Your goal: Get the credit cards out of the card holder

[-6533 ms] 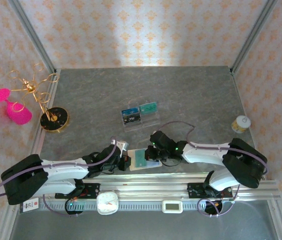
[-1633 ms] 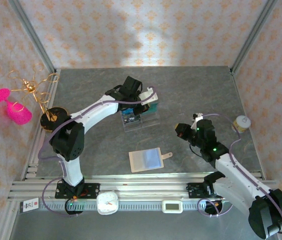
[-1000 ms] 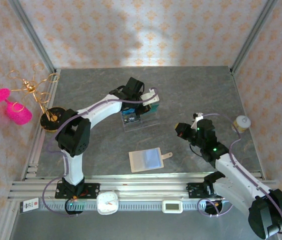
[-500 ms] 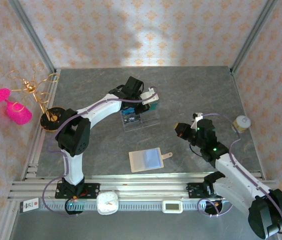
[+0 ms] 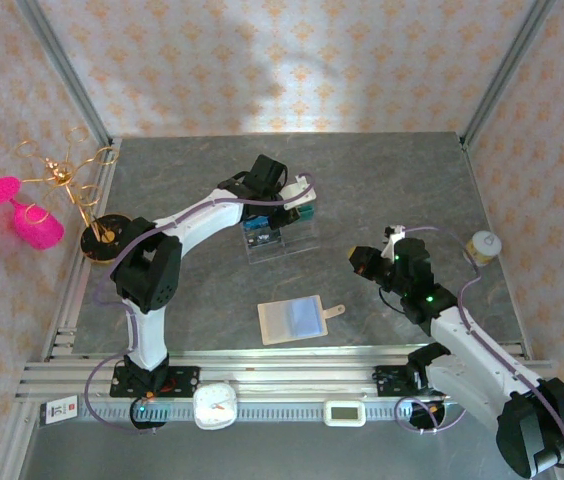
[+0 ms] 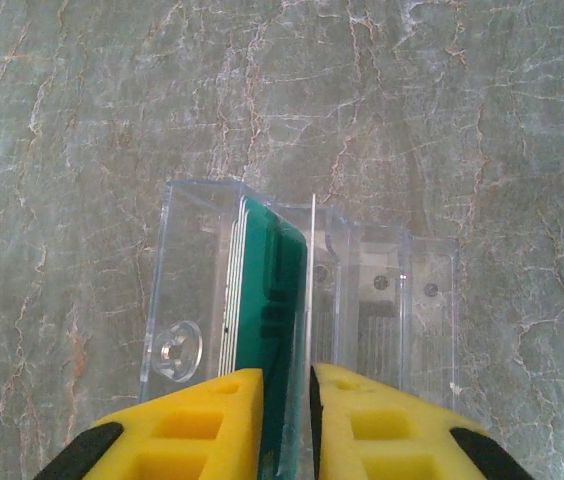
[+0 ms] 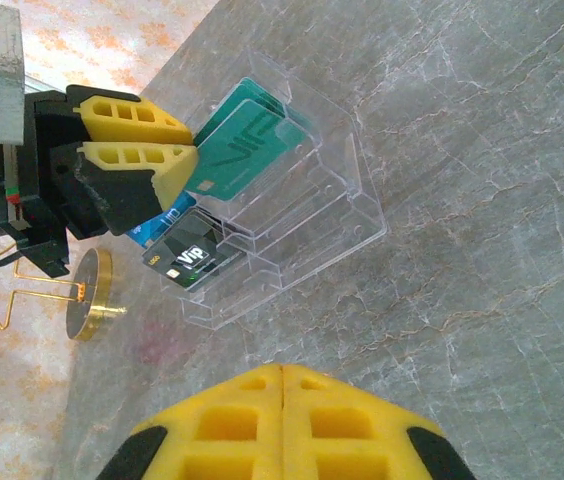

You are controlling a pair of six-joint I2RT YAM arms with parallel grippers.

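Note:
The tan card holder (image 5: 292, 321) lies open on the table near the front, its bluish slots facing up and its snap tab to the right. A teal credit card (image 6: 274, 290) stands on edge in a slot of the clear ribbed tray (image 6: 382, 300). My left gripper (image 6: 287, 372) straddles the card's top edge with its jaws a little apart, wider than the card. From the right wrist I see that teal card (image 7: 247, 150), a dark VIP card (image 7: 187, 262) and a blue card (image 7: 157, 222) in the tray (image 7: 322, 215). My right gripper (image 7: 282, 375) is shut and empty, right of the tray.
A gold wire stand (image 5: 110, 240) and a pink glass (image 5: 27, 215) stand at the left edge. A small jar (image 5: 482, 246) sits at the right edge. A white clock (image 5: 214, 405) and a timer (image 5: 344, 412) lie on the front rail.
My left jaws have parted slightly from the teal card, which now stands in the tray slot. Earlier both grippers were at the card holder. The right arm has moved up and away to the right.

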